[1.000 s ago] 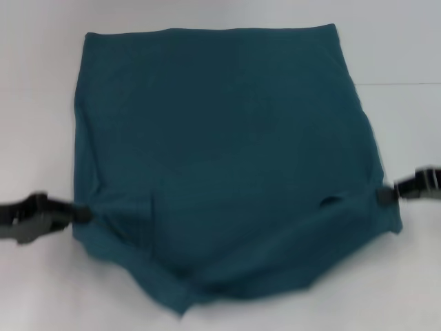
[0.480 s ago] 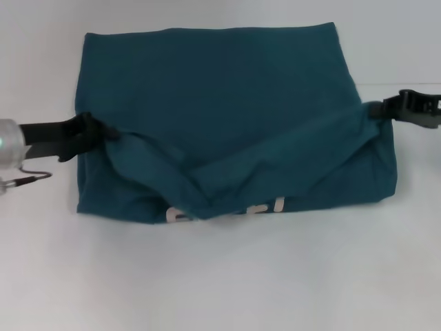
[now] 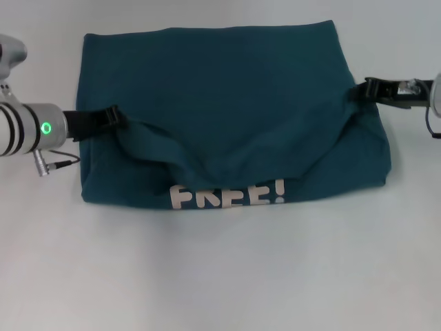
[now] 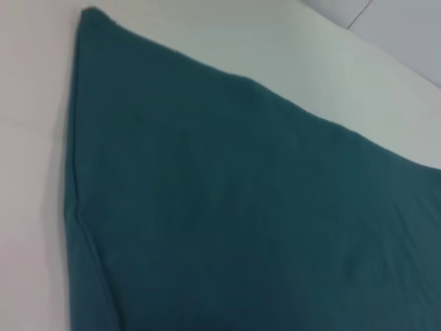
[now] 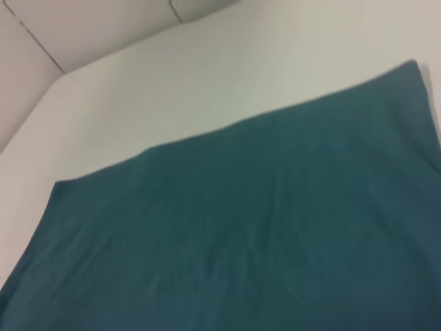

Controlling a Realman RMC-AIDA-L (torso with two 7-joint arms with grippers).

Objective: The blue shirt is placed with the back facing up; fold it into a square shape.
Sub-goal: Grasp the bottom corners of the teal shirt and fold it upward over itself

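The blue shirt (image 3: pixel 231 110) is spread on the white table (image 3: pixel 220 276), white lettering (image 3: pixel 227 195) exposed along its near edge. Its lifted fold is pinched at either side by the left gripper (image 3: pixel 110 117) and right gripper (image 3: pixel 362 92).

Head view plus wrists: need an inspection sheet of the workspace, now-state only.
Surface: white table, bare around the cloth.
Job's things: blue shirt half folded; near edge lifted and carried toward the far hem, sagging in the middle; white lettering exposed below it.
Clutter: nothing seen.
Grippers: left gripper shut on the fold's left corner; right gripper shut on the right corner.
Cables: thin lead at left wrist.
Surroundings: table seam lines in wrist views.
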